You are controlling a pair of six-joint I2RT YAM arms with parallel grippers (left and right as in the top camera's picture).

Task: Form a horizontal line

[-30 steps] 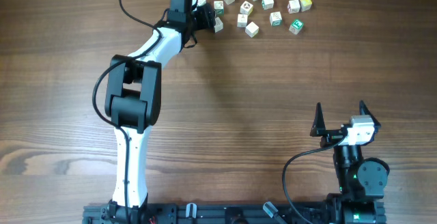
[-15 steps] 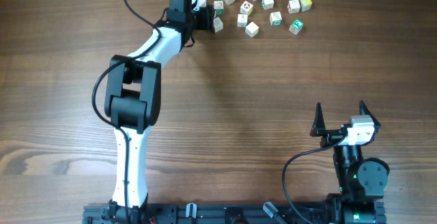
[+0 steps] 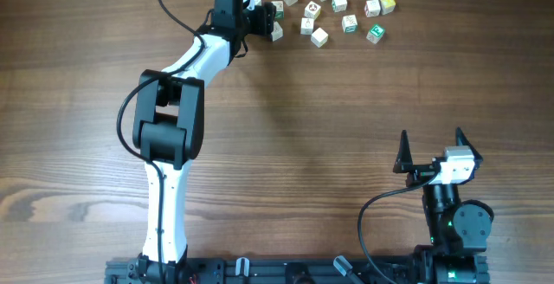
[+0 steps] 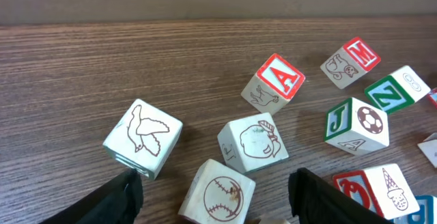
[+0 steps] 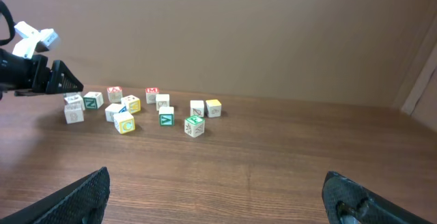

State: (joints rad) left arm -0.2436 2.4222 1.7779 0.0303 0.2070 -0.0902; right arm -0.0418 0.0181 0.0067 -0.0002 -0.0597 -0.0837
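Observation:
Several loose letter cubes lie scattered at the table's far side, apart from one another; no touching row of cubes shows. My left gripper is open at the cluster's left end. In the left wrist view its fingers straddle a baseball cube without touching it. A bird cube lies by the left finger, and a glove cube and a red A cube lie beyond. My right gripper is open and empty near the front right, far from the cubes.
A red M cube, a green Z cube and a green J cube lie to the right. The table's far edge runs just behind the cubes. From the right wrist, the cluster sits far ahead on the wood.
My left gripper has crept slightly farther in over the cluster's left end. The cubes and my right arm have not moved.

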